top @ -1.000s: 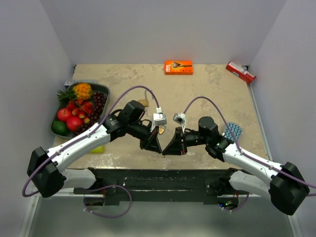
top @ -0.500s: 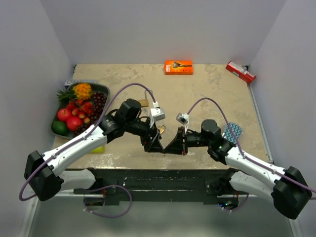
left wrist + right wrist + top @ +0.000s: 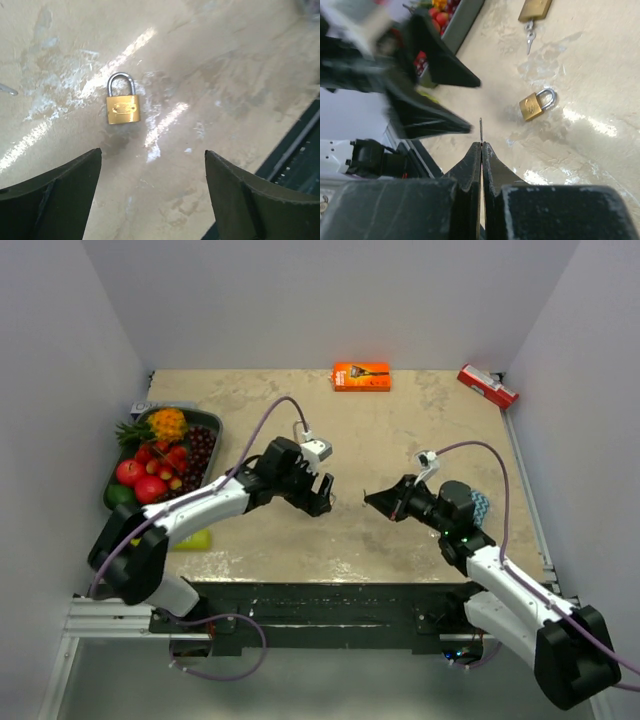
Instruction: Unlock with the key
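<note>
brass padlock [image 3: 122, 102] lies loose under the spread left gripper [image 3: 152, 155]; right gripper [image 3: 481, 145] pinches thin metal key [image 3: 481, 130]; left gripper next needs to grasp the padlock.

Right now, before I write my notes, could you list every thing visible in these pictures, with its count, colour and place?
padlock: one, brass, steel shackle, flat on the table, touched by nothing
second padlock: one, brass, farther off, a small key hanging from it
fruit tray: one, grey, left side, full of mixed fruit
orange box: one, far edge, middle
red packet: one, red and white, far right corner
patterned cloth: one, blue and white, beside the right arm
yellow-green item: one, under the left arm, unclear
table: one, beige
held key: one, thin metal
left gripper: black, open above padlock
right gripper: black, shut on held key
</note>
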`<control>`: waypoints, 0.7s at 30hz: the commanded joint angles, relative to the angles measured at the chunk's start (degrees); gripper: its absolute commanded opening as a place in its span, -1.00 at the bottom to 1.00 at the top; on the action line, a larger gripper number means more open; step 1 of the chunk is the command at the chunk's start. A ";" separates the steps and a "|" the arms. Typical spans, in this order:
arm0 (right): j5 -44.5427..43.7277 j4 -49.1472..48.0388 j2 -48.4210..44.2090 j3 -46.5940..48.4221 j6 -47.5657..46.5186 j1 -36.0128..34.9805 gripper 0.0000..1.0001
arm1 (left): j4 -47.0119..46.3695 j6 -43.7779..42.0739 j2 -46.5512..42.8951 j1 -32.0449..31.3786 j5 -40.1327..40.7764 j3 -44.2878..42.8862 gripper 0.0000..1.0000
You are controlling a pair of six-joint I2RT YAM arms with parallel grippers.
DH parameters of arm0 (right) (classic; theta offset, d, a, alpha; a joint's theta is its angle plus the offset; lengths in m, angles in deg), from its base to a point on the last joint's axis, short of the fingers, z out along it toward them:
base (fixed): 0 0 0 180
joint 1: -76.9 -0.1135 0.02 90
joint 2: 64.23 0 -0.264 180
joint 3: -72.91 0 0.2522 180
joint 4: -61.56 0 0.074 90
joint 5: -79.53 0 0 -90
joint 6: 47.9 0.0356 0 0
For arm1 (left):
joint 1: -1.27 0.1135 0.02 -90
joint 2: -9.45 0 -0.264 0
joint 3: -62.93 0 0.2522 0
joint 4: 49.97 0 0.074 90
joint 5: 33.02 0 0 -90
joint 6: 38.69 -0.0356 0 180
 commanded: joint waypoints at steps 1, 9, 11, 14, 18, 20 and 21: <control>-4.40 1.79 -4.69 2.00 -0.87 0.64 -1.00 | 4.55 0.60 9.26 -0.28 5.40 -7.57 0.72; -2.74 4.88 -9.62 0.51 -1.14 0.64 -1.00 | 11.23 -5.45 23.23 -3.53 12.24 -18.13 0.70; -1.87 3.83 -9.80 -0.11 -0.09 0.72 -1.00 | 12.73 -5.99 25.26 -4.06 14.35 -20.68 0.68; -1.25 2.60 -9.54 -0.72 0.36 0.72 -1.00 | 14.14 -5.81 27.47 -4.94 18.58 -21.65 0.66; -0.28 1.20 -8.48 -0.99 0.62 0.72 -1.00 | 13.44 -5.81 28.08 -5.56 20.17 -21.12 0.63; 0.07 0.40 -7.60 -1.07 1.06 0.72 -1.00 | 13.17 -6.08 28.70 -5.56 19.47 -21.39 0.53; 0.16 -0.38 -7.34 -1.25 1.23 0.64 -1.00 | 13.09 -6.43 29.57 -5.65 19.29 -21.56 0.47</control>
